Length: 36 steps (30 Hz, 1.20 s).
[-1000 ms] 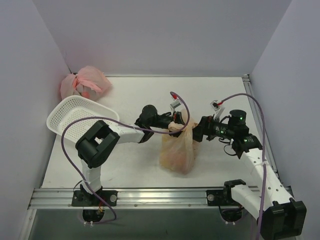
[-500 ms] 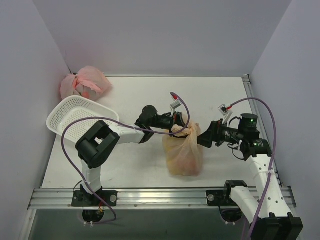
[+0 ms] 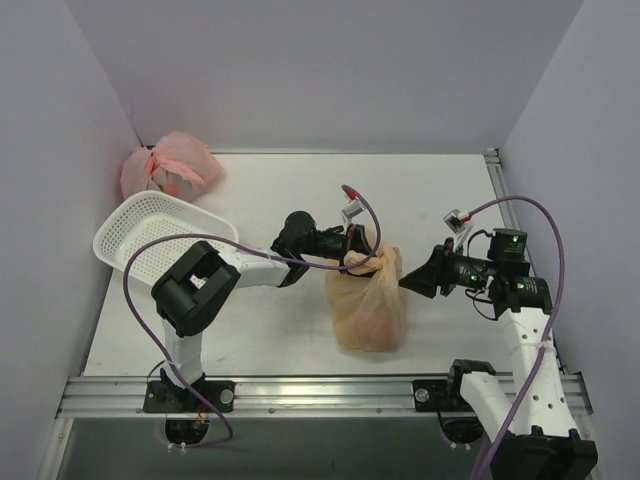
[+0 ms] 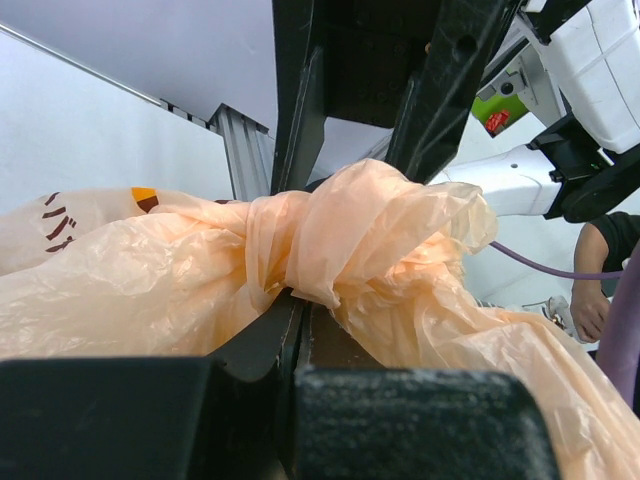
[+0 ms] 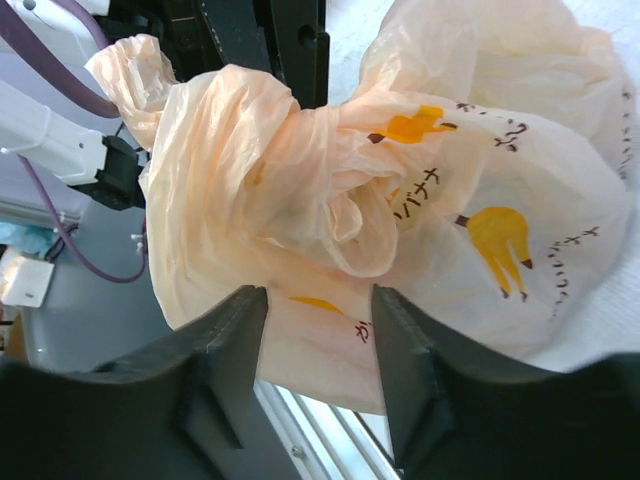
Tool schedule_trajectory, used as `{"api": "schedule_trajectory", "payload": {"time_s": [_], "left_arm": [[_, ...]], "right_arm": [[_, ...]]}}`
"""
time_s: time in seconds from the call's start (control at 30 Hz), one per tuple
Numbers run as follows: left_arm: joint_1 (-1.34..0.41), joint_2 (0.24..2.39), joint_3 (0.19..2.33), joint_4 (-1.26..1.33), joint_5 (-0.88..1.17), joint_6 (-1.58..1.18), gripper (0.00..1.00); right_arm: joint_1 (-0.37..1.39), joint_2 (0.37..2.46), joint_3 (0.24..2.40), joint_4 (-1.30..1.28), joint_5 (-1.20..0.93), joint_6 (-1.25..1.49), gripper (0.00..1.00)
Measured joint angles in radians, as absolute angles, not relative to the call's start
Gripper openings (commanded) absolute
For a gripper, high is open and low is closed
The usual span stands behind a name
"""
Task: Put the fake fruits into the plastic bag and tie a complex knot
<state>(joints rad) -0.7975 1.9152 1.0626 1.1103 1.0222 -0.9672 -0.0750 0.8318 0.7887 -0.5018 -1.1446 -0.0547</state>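
The plastic bag (image 3: 368, 300), pale orange with yellow banana prints (image 5: 500, 240), stands mid-table, its top twisted into a knotted bunch (image 4: 340, 230). My left gripper (image 3: 362, 256) is shut on that bunch, and the film comes out of its closed jaws (image 4: 295, 300). My right gripper (image 3: 408, 284) is at the bag's right side. Its jaws are open, with a gap between the fingers (image 5: 385, 300); the bag's wall lies just beyond them, and nothing is pinched. The fake fruits are hidden inside the bag.
A white mesh basket (image 3: 150, 235) sits at the left. A pink tied bag (image 3: 170, 165) lies in the back left corner. A metal rail (image 3: 300, 392) runs along the near edge. Walls close in the left, back and right.
My right gripper has drawn back to the right from the bag's top, and its jaws have narrowed. The bag has shifted slightly right and settled. The left gripper has stayed shut on the bunch.
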Motion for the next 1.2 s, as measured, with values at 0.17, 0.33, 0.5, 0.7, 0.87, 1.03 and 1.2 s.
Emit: {"api": "schedule_trajectory", "payload": {"time_s": [0.17,0.33,0.5,0.7,0.87,1.03,1.2], "left_arm": [[-0.798,1.915,1.063,1.110,1.022,-0.967,0.00],[-0.798,1.915,1.063,1.110,1.022,-0.967,0.00],[-0.798,1.915,1.063,1.110,1.022,-0.967,0.00],[-0.799,1.915,1.063,1.110,1.022,-0.967,0.00],[-0.806,1.915,1.063,1.111,1.023,-0.970,0.00],[-0.815,1.916,1.063,1.119,1.035,-0.986,0.00],[-0.817,1.916,1.065,1.132,1.049,-0.994,0.00]], "right_arm": [[-0.141,0.844,0.815,-0.495,-1.201,-0.038,0.29],[-0.163,0.876,0.819,-0.461,-1.214,-0.019,0.14],[-0.163,0.886,0.765,-0.366,-1.134,0.016,0.28],[-0.128,0.920,0.726,-0.287,-1.099,0.076,0.40],[-0.044,0.915,0.704,-0.255,-1.095,0.086,0.41],[0.026,0.903,0.683,-0.233,-1.063,0.099,0.42],[0.045,0.903,0.681,-0.219,-1.049,0.109,0.51]]}}
